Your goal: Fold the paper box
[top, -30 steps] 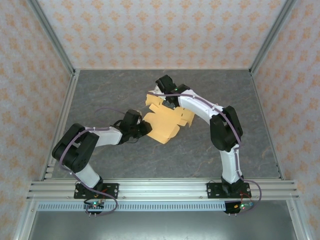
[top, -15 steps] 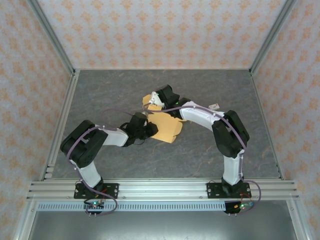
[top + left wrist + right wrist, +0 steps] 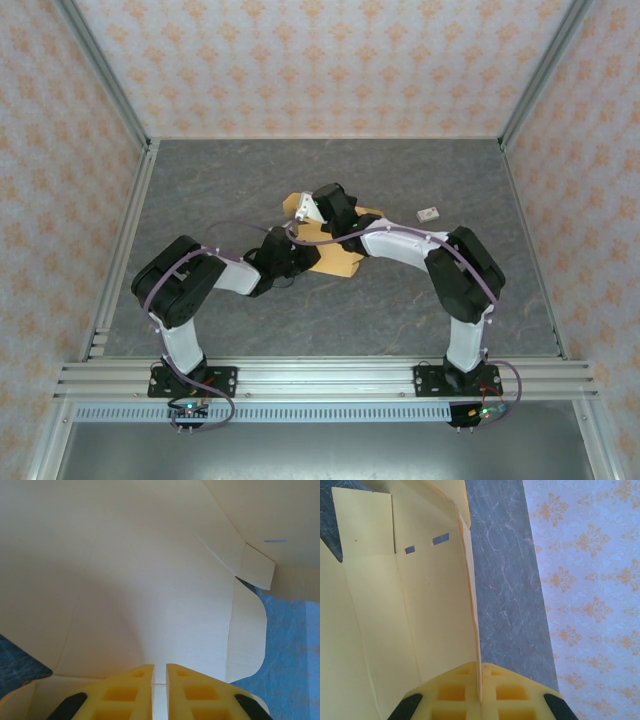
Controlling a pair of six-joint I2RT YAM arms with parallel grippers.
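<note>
On the grey tabletop (image 3: 420, 300), the box (image 3: 338, 263), a tan card sheet partly folded, is seen lying at the centre between both arms. A raised panel is pinched edge-on by the right fingers (image 3: 452, 695). The left fingers (image 3: 130, 695), nearly pressed together, are empty just over the card. A small pale item (image 3: 428, 213) is seen apart, to the right.
</note>
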